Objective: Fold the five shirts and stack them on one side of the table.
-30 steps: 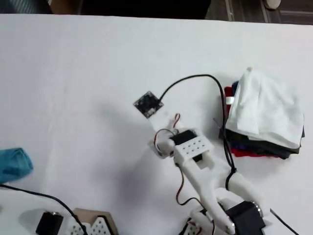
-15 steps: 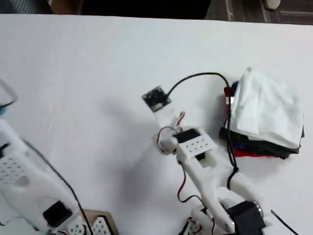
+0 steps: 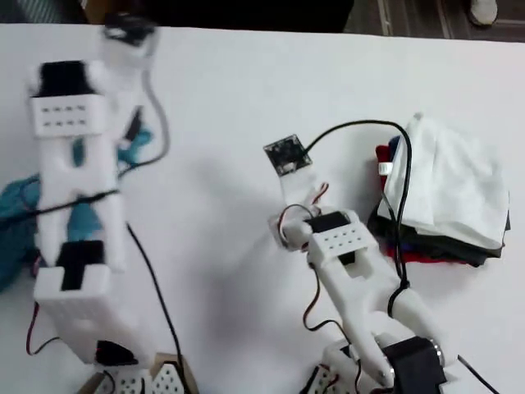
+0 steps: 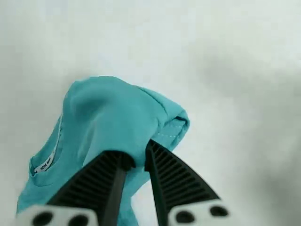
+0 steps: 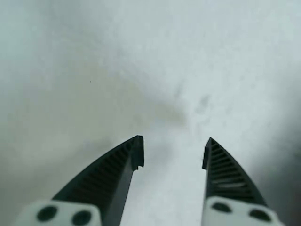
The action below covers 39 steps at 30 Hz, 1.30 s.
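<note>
From above we see the left arm [image 3: 72, 205], blurred, covering most of the teal shirt [image 3: 15, 215], which the picture's edge cuts; the white shirt [image 3: 451, 180] hides all but the edges of the stacked shirts [image 3: 422, 245] beneath

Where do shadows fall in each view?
High view: a soft shadow lies on the table beside the right arm. Right wrist view: a dim patch ahead of the right gripper. Left wrist view: grey shading past the teal shirt.
</note>
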Tool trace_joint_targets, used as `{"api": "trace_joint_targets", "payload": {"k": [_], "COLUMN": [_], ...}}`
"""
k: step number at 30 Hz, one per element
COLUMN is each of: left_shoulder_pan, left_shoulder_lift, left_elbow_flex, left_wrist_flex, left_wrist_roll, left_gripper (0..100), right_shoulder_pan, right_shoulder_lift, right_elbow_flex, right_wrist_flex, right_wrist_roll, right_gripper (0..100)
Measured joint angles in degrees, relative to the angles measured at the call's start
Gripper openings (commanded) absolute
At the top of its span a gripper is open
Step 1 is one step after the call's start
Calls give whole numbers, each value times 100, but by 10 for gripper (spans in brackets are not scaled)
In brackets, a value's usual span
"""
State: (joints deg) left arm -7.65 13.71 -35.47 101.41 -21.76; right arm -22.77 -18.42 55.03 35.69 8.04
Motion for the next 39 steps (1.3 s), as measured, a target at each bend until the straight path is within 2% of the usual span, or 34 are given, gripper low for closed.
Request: {"api": "trace_joint_targets", "payload": {"k": [8, 10, 16, 19, 22, 25, 30, 34, 39], "left_shoulder_pan": [1925, 2251, 2391, 2286, 1969, 1371, -237, -1521, -2426], "left_shoulder_lift": [-105, -105, -114, -132, -255, -510, -624, -624, -624], "left_elbow_flex": [0, 0, 0, 0, 0, -62, 149, 1011, 2277], "left_wrist_flex": [0, 0, 0, 0, 0, 0, 0, 0, -598], "left_wrist_roll": [0, 0, 0, 0, 0, 0, 0, 0, 0], "left_gripper": [29, 61, 298, 307, 293, 295, 295, 294, 294], "right_shoulder_pan": [0, -9, 0, -9, 0, -9, -9, -9, -316], "right_shoulder_lift": [0, 0, 0, 0, 0, 0, -26, -26, -26], "right_elbow_flex": [0, 0, 0, 0, 0, 0, -18, -686, -2171], "right_wrist_flex": [0, 0, 0, 0, 0, 0, 26, 765, 2242], "right_wrist_roll": [0, 0, 0, 0, 0, -26, -18, 404, 941], "right_gripper": [212, 212, 212, 212, 212, 212, 212, 212, 212]}}
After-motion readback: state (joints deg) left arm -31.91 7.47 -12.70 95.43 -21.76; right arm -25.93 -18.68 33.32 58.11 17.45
